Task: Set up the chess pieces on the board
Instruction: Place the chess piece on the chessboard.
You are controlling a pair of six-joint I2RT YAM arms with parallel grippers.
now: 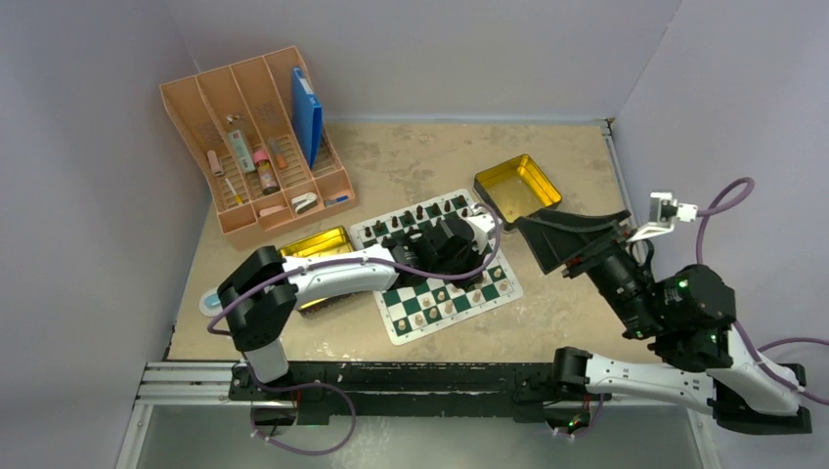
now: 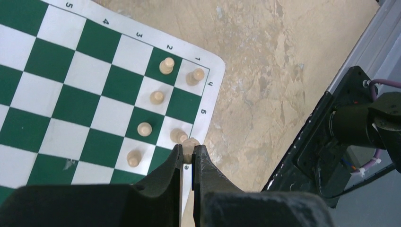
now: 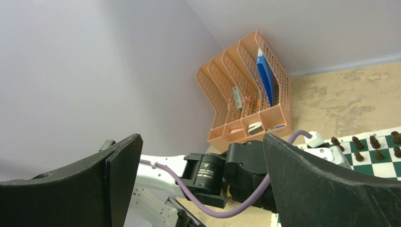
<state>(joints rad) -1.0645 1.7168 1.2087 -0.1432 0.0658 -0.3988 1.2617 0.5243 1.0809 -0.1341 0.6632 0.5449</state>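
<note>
The board of green and white squares lies mid-table; it also shows in the left wrist view. Tan chess pieces stand along its near rows and dark brown ones along its far rows. My left gripper is shut on a tan chess piece, held over the board's white border near a corner. Several tan pieces stand on the squares just beyond it. My right gripper is open and empty, raised above the table right of the board; it also shows in the right wrist view.
Two gold tins flank the board, one at the back right and one at the left. An orange desk organiser stands at the back left. A small round blue-rimmed disc lies by the left edge. The black rail runs along the front.
</note>
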